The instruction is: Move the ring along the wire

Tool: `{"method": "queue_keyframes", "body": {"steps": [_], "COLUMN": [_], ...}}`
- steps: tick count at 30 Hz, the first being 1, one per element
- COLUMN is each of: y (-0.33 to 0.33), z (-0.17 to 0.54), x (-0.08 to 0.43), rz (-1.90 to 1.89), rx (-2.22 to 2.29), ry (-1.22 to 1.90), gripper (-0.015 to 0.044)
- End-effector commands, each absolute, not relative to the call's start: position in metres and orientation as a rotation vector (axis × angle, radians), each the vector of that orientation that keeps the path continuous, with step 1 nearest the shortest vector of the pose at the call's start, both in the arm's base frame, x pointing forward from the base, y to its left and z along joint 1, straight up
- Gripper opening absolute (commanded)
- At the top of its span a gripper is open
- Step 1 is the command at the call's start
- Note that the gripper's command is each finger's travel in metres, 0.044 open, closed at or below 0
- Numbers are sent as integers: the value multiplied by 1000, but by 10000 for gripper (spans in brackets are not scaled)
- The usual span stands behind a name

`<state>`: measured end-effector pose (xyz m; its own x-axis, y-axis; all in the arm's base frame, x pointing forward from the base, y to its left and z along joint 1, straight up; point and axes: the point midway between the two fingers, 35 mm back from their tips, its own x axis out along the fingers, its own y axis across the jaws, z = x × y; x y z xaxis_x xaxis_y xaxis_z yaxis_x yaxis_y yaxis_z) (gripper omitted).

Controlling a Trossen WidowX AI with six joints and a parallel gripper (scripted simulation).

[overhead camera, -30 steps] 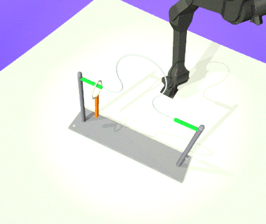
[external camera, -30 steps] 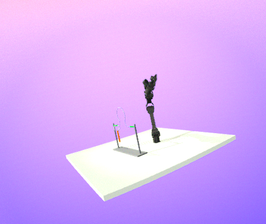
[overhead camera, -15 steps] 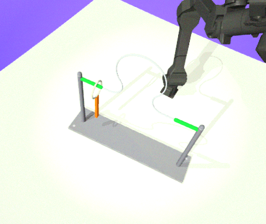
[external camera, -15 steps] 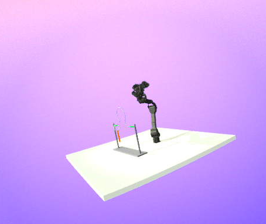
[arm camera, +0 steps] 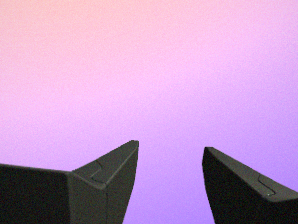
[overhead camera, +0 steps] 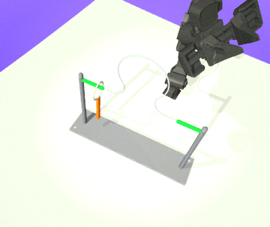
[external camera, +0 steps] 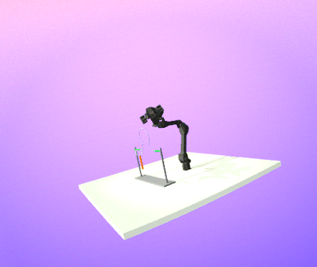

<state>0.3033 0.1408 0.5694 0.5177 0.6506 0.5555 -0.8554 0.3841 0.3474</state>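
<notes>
1. Grey base plate (overhead camera: pixel 132 148) carries both posts; the arm is raised above the wire's loop.
2. Gripper (overhead camera: pixel 172 94): jaws partly spread, pinching nothing.
3. Orange handle (overhead camera: pixel 98 108) hangs upright, ring (overhead camera: pixel 98 90) on the left green section, well left of and below the jaws.

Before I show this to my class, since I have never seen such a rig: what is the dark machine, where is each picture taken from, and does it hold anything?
The dark jointed machine is a robot arm ending in a two-fingered claw. One picture looks down from above, one from far off to the side, and one from the wrist, showing both fingers with only sky-like backdrop between them, so the partly closed claw holds nothing. On the white table lies a grey base plate with two grey posts. A thin wavy grey wire joins them, green near each post. A pale ring with an orange stick handle hangs untouched on the green part, well away from the claw.
</notes>
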Motion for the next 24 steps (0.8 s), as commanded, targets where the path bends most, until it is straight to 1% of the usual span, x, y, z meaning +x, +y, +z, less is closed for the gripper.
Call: {"method": "queue_keyframes", "body": {"steps": [1, 11, 19, 24], "y": [110, 10, -70, -102], "z": [555, 528, 507, 494], "x": [327, 359, 361, 358], "rz": [876, 578, 356, 275], "rx": [591, 423, 290, 202], "ry": [-374, -426, -445, -447], "gripper": [160, 160, 160, 160]}}
